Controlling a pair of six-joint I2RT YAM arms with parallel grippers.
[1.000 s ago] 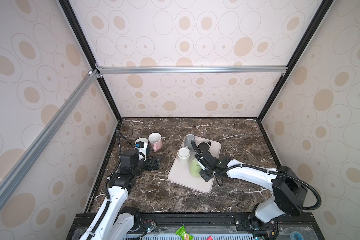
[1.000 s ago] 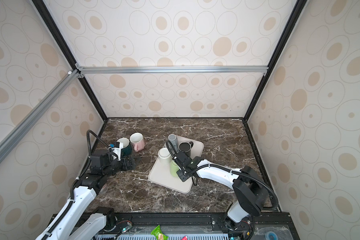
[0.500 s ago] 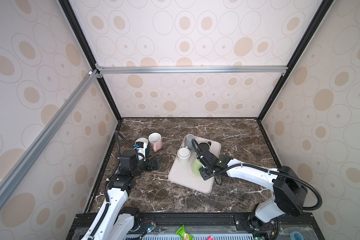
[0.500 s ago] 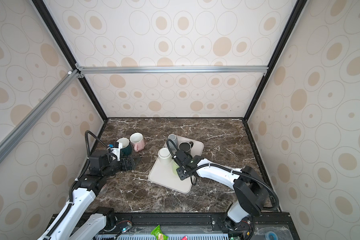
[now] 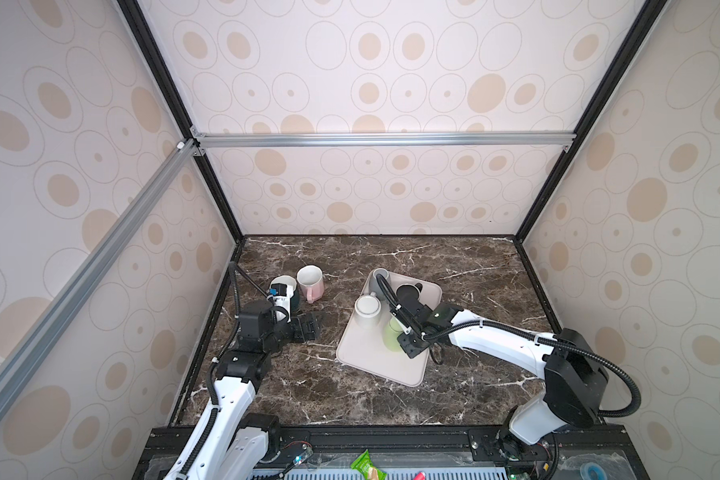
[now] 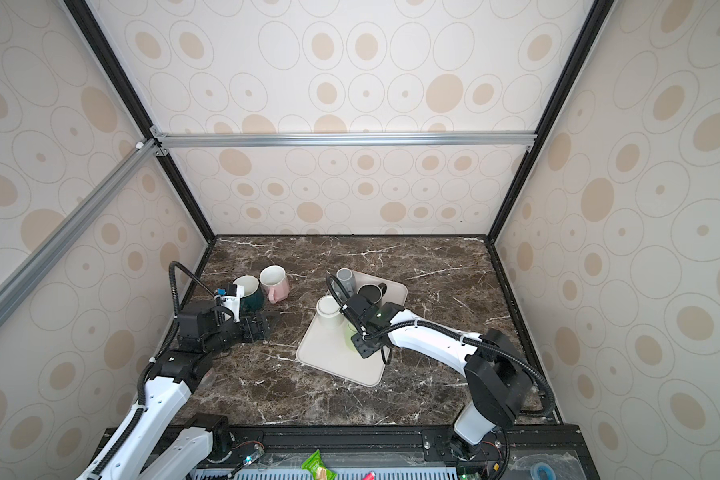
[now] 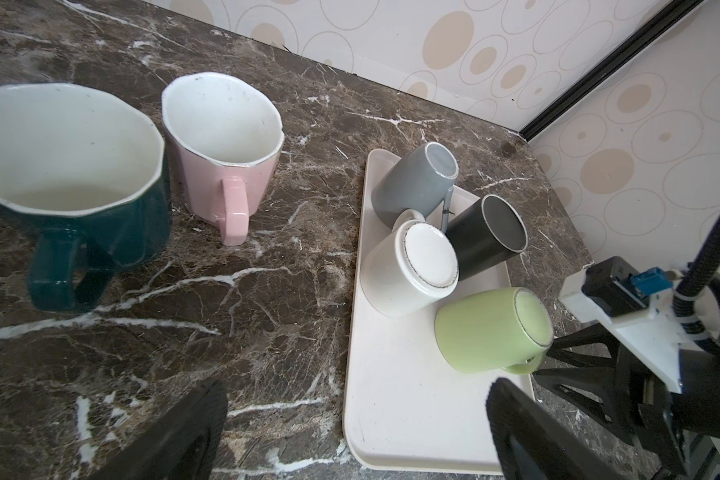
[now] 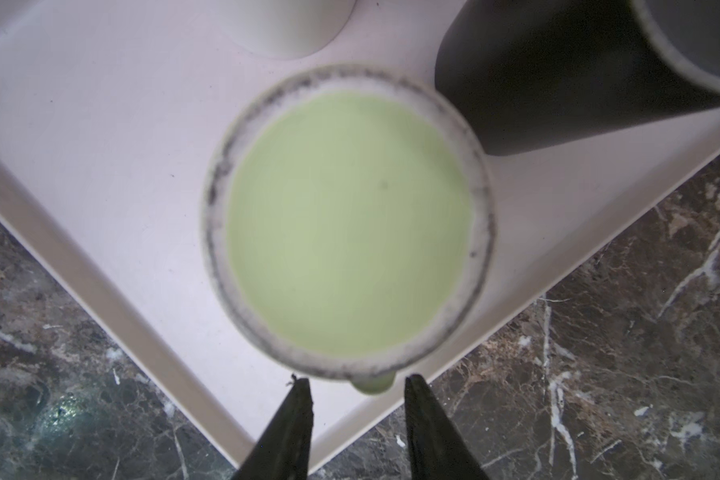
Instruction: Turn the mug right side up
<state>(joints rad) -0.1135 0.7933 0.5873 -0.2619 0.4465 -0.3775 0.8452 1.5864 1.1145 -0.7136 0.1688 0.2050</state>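
A light green mug (image 8: 350,224) stands upside down on the cream tray (image 8: 100,124), its base facing up. It also shows in both top views (image 5: 391,334) (image 6: 351,336) and in the left wrist view (image 7: 491,328). My right gripper (image 8: 356,380) hovers just over its handle side, open, with one finger on each side of the handle and nothing held. In both top views this gripper (image 5: 398,328) (image 6: 360,328) sits at the mug's right. My left gripper (image 7: 354,386) is wide open and empty over the marble (image 5: 314,322), left of the tray.
On the tray (image 5: 375,365) are an upside-down white mug (image 5: 367,309), an upside-down grey mug (image 5: 379,279) and an upside-down black mug (image 5: 408,293). A pink mug (image 5: 310,282) and a dark green mug (image 5: 285,291) stand upright at the back left, beside the left arm.
The right gripper's jaws have gone from shut to parted over the green mug's handle. Both arms have barely shifted.
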